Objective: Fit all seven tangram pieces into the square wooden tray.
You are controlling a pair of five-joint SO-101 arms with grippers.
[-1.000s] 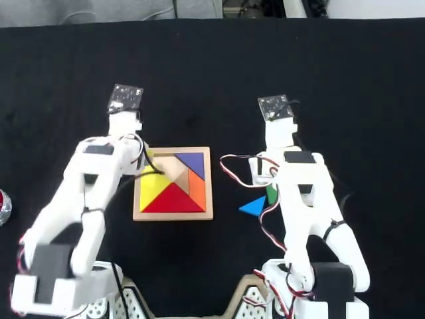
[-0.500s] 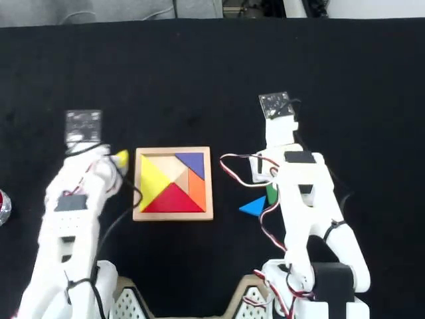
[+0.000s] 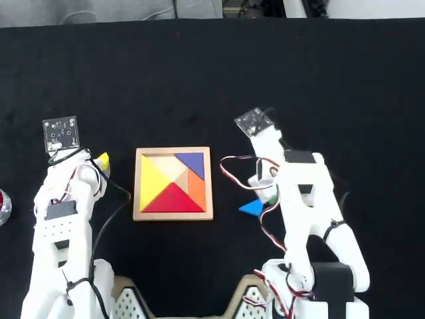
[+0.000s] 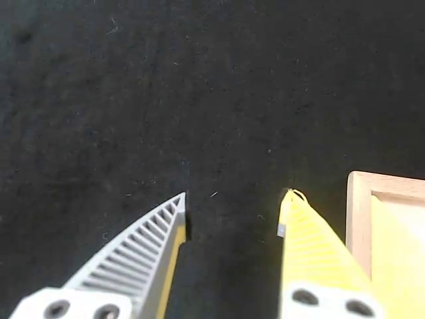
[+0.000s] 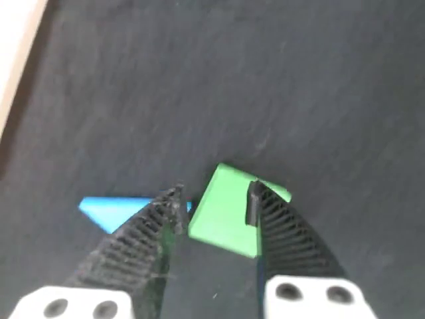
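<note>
While the right gripper (image 5: 214, 194) stands spread astride the green piece (image 5: 229, 222):
Centre it before closing; keep clear of the blue triangle (image 5: 113, 209) alongside.

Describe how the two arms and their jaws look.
The left arm and right arm are white jointed shells with black motor blocks. Each wrist carries a small dark square circuit board. A black cable runs off the left arm; red, white and black wires loop off the right. The left jaws are ribbed, one pale grey, one yellow; the right jaws are ribbed black on white bases.
</note>
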